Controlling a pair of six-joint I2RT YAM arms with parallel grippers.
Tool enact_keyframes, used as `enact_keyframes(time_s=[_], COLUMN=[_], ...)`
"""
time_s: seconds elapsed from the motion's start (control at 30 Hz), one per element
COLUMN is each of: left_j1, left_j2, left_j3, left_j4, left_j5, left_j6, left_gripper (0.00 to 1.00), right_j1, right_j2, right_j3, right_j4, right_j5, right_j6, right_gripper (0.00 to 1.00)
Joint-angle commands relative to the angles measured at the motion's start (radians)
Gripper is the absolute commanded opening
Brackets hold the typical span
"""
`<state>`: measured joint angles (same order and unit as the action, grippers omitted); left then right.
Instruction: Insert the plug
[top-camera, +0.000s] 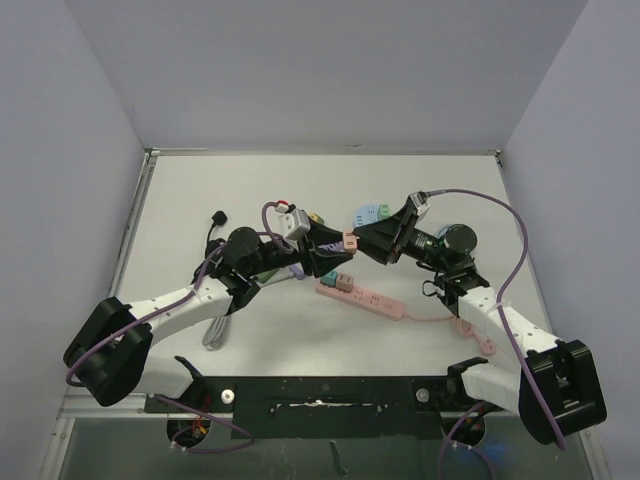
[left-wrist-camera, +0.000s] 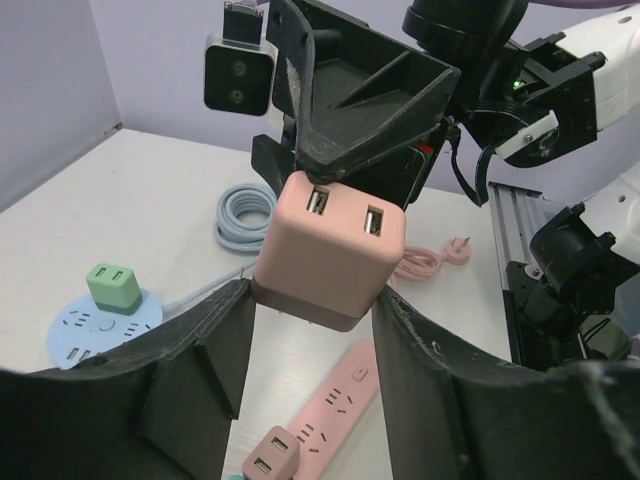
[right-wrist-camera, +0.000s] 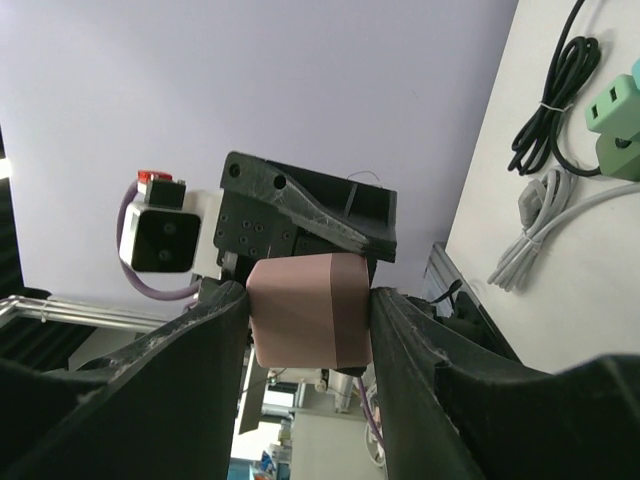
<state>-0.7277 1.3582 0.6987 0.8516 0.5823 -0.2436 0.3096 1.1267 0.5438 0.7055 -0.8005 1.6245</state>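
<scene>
A pink cube plug (top-camera: 350, 241) with two USB ports hangs in the air between both arms, above the table. My right gripper (right-wrist-camera: 308, 300) is shut on the plug (right-wrist-camera: 310, 310), one finger on each side. My left gripper (left-wrist-camera: 315, 295) comes from the opposite side, and its fingertips are on both sides of the plug's pink body. In the top view the left gripper (top-camera: 338, 248) and the right gripper (top-camera: 361, 238) meet tip to tip at the plug. Below lies the pink power strip (top-camera: 362, 297), whose sockets (left-wrist-camera: 335, 395) face up.
A second pink plug (left-wrist-camera: 268, 455) sits in the strip's near end. A green plug (left-wrist-camera: 113, 287) stands on a blue round disc (left-wrist-camera: 100, 325). A coiled blue-grey cable (left-wrist-camera: 245, 215), a black cable (top-camera: 215, 225) and a grey cable (top-camera: 215, 330) lie on the table.
</scene>
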Motion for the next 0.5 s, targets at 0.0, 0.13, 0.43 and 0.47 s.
enact_keyframes(time_s=[0.0, 0.13, 0.43, 0.47], left_j1=[-0.006, -0.006, -0.006, -0.006], left_j2=[-0.012, 0.000, 0.007, 0.008], left_j3=[0.031, 0.019, 0.010, 0.010], left_j4=[0.162, 0.199, 0.218, 0.216], left_j5=[0.079, 0.128, 0.172, 0.174], left_j6=[0.039, 0.019, 0.013, 0.015], left_gripper=[0.43, 0.36, 0.49, 0.49], right_j1=[0.022, 0.041, 0.052, 0.051], right_j2=[0.013, 0.033, 0.045, 0.045], right_j3=[0.051, 0.051, 0.051, 0.051], right_j4=[0.051, 0.050, 0.054, 0.054], right_j5=[0.010, 0.023, 0.032, 0.032], right_j6=[0.001, -0.014, -0.011, -0.010], right_gripper=[0.47, 0.48, 0.50, 0.51])
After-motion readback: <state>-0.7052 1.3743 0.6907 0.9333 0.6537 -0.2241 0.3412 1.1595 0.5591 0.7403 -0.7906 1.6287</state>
